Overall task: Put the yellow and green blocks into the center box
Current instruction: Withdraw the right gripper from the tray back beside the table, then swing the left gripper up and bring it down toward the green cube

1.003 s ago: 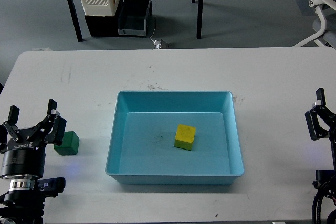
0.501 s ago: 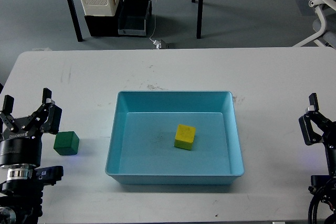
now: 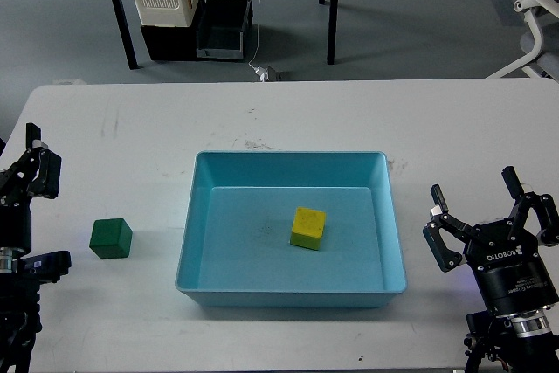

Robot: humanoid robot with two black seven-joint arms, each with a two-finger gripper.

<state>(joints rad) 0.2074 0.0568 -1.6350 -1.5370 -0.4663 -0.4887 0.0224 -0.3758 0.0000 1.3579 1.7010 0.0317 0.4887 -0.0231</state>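
Matte yellow cube (image 3: 308,228) inside smooth turquoise plastic box (image 3: 196,216), green cube (image 3: 111,238) outside on scuffed white surface (image 3: 437,128); "ROBOTIQ"-marked right pincer (image 3: 492,216) spread empty, left pincer (image 3: 31,172) state indiscernible.

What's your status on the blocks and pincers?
Right pincer open, empty. Left pincer partly out of frame, state unclear. Yellow block in blue box; green block on table left of it. Nothing between them.

left gripper (image 3: 26,172) pulls back toward the table's left edge, now well clear of the green block (image 3: 111,238) | right gripper (image 3: 489,211) comes into fuller view, moved inward toward the box's right wall, fingers spread apart
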